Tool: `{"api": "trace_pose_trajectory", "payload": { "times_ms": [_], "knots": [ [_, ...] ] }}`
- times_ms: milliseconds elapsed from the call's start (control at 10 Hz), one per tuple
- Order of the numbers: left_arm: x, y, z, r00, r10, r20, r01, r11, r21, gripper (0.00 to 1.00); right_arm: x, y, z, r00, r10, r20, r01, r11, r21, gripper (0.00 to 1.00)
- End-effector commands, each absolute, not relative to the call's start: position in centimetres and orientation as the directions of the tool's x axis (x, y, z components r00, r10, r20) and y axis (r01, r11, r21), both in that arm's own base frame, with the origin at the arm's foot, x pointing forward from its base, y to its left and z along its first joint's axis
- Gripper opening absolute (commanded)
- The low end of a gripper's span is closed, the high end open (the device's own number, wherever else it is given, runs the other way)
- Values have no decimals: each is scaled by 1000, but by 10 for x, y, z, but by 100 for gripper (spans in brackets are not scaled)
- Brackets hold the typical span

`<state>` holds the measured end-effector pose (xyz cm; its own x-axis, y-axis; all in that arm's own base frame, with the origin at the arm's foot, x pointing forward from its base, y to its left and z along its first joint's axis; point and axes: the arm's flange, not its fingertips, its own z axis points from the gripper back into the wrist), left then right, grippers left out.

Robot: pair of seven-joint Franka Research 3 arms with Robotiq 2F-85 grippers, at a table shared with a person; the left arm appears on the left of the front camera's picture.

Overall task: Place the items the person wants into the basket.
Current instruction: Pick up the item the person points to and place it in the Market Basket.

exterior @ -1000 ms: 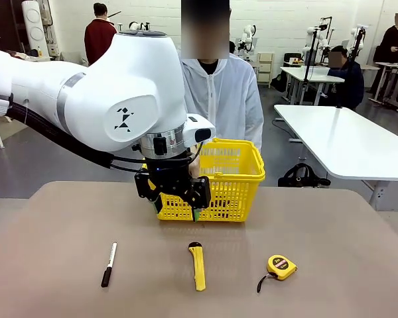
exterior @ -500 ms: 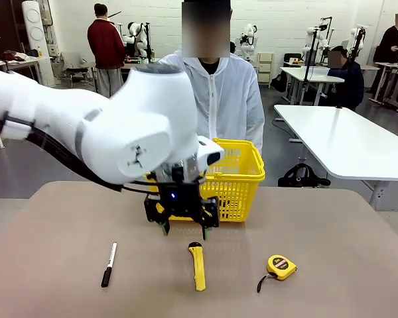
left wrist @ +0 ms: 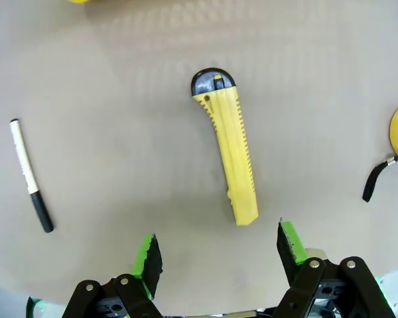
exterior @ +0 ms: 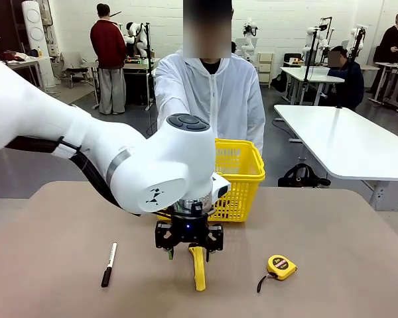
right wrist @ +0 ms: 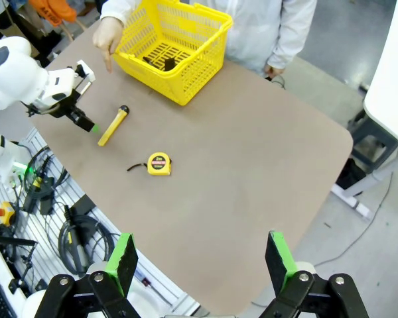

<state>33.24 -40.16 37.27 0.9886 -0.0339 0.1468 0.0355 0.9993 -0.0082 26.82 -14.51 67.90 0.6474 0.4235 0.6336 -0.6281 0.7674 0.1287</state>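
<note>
A brown table (exterior: 345, 265) spans the near scene of a big workroom, with a white table (exterior: 345, 139) at the far right. The person (exterior: 215, 93) stands at the far side behind the yellow basket (exterior: 242, 179). The left gripper (exterior: 188, 256) hangs above the yellow utility knife (exterior: 198, 273), jaws wide, not touching it. The right gripper (right wrist: 200, 255) is high up, jaws spread wide. A marker (exterior: 109, 264) lies left of the knife and a tape measure (exterior: 280, 266) right
</note>
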Motion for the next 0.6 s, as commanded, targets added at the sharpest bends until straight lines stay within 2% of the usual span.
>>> {"api": "trace_pose_trajectory", "payload": {
  "times_ms": [0,200,500],
  "knots": [
    [345,-417,359,987,4,159,5,998,-57,91,269,-145,678,637,427,642,-642,755,136,100],
    [357,-424,353,986,-29,162,43,996,-81,91,269,-145,678,637,427,642,-642,755,136,100],
    [361,-436,339,987,-36,154,41,999,-31,91,269,-145,678,637,427,642,-642,755,136,100]
  ]
}}
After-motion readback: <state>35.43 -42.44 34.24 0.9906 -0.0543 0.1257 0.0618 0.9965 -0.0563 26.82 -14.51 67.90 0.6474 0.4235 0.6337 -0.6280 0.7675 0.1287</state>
